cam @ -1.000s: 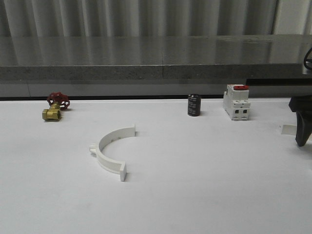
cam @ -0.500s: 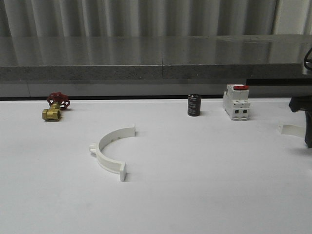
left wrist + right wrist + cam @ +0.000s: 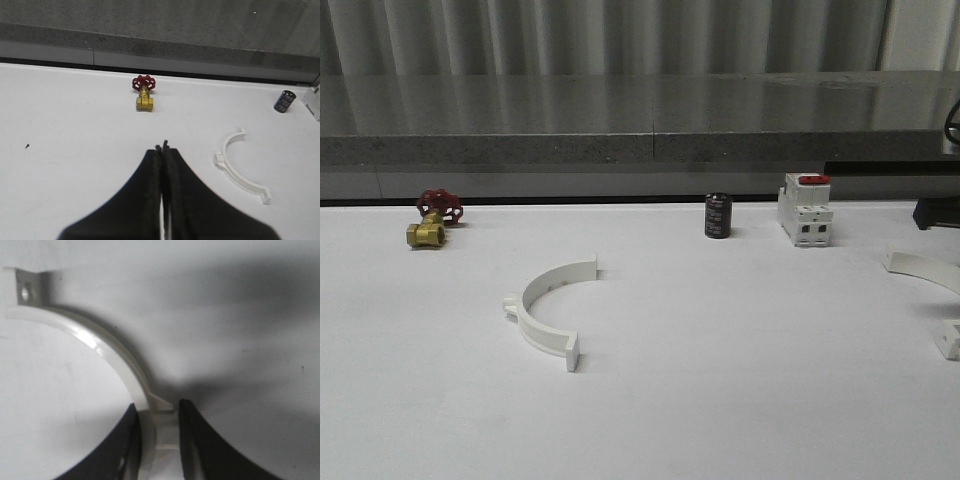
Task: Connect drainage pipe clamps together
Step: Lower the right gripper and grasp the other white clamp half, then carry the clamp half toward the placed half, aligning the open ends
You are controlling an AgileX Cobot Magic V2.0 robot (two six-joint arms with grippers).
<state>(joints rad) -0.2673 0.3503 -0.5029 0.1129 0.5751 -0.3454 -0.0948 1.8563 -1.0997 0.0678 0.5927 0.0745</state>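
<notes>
**Clamp halves well apart, one between the right fingers**

Clamp half one (image 3: 548, 310), a smooth white plastic arc with flat end flanges and a small outer ear, lies mid-table with bare white surface all round. Clamp half two (image 3: 95, 347) sits at the table's right edge (image 3: 925, 266), its arc between the right gripper (image 3: 157, 440) fingers, which press its sides. Left gripper (image 3: 163, 150) hovers clenched, empty. Brass valve (image 3: 432, 220), black cylinder (image 3: 718, 216) and breaker (image 3: 806, 209) line the far edge.
</notes>
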